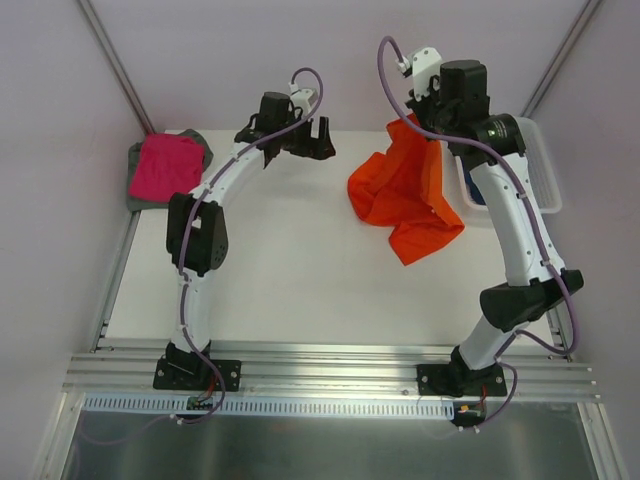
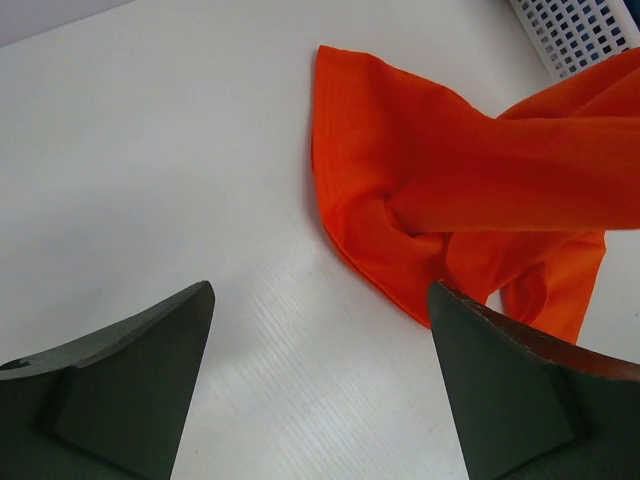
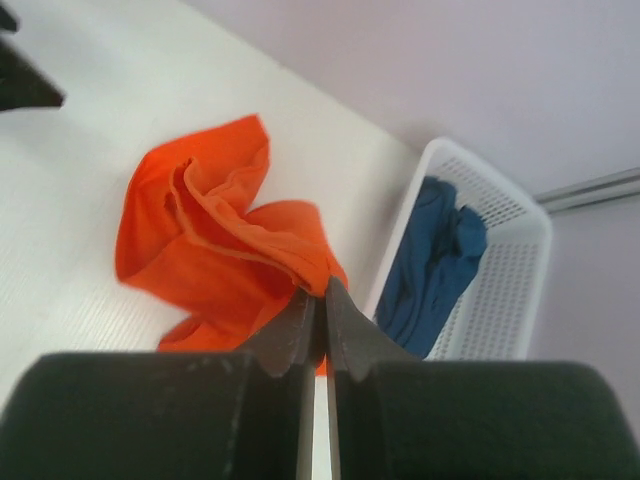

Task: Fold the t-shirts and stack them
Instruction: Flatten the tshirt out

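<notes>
While the right gripper (image 3: pixel 318 300) is pinched closed on a fold of the orange t-shirt (image 1: pixel 405 200), holding it up so that its lower part rests on the white table (image 1: pixel 280 260), the step in hand seems to be spreading this shirt for folding. The left gripper (image 2: pixel 320 300), wide open and empty, hovers near the cloth on its left side, not touching it; next it should catch a free edge.

Left hand (image 2: pixel 320 310) spread wide on an outstretched arm (image 1: pixel 222 180); right hand (image 3: pixel 315 288) raised high, pinched tight.
</notes>
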You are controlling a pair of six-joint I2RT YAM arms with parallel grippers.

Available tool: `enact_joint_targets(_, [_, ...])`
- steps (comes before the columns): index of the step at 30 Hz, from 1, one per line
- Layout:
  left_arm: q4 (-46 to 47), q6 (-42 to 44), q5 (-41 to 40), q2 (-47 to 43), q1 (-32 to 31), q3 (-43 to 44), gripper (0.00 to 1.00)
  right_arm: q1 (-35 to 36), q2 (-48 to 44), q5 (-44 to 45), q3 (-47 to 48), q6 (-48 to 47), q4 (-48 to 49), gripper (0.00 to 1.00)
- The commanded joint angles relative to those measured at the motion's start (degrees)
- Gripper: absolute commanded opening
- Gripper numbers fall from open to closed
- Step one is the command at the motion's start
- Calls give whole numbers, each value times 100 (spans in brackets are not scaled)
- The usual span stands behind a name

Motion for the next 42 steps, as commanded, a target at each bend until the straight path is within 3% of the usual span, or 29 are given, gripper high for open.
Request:
enact_joint_targets(1, [207,-190,406,462,-29,386,89,41,-516,-257,-54,448,-578,1])
enact_joint_targets(8, [497,-593,740,1069,-91,774,90,41,-1044,-335,-55,343,-1028,1])
enact_joint_targets(15, [506,-1024,1557,1183,-372,484,87,50,-1562,-493,-704,352,-1143,1])
enact_joint_targets(21, [506,-1394,2226,1254,-705,493,81,-274,-1606,-854,-968,632,-1267,1])
enact_joint_targets(27, [620,-1877,2559,1253,-794,1,81,-337,-1370,-986,-916,721,-1169,1])
enact_joint_targets(31, [638,-1930,2613,1367,-733,-88,82,-345,-1150,-1048,-556,721,-1205,1])
enact_joint_targets(38, [629,-1614,2077,2166,-592,1264,84,-337,-1369,-1257,-792,782,-1362,1])
enact_joint_targets(42, [638,-1631,2050,2343,-618,1187,83,-337,-1483,-1311,-915,791,-1451,1])
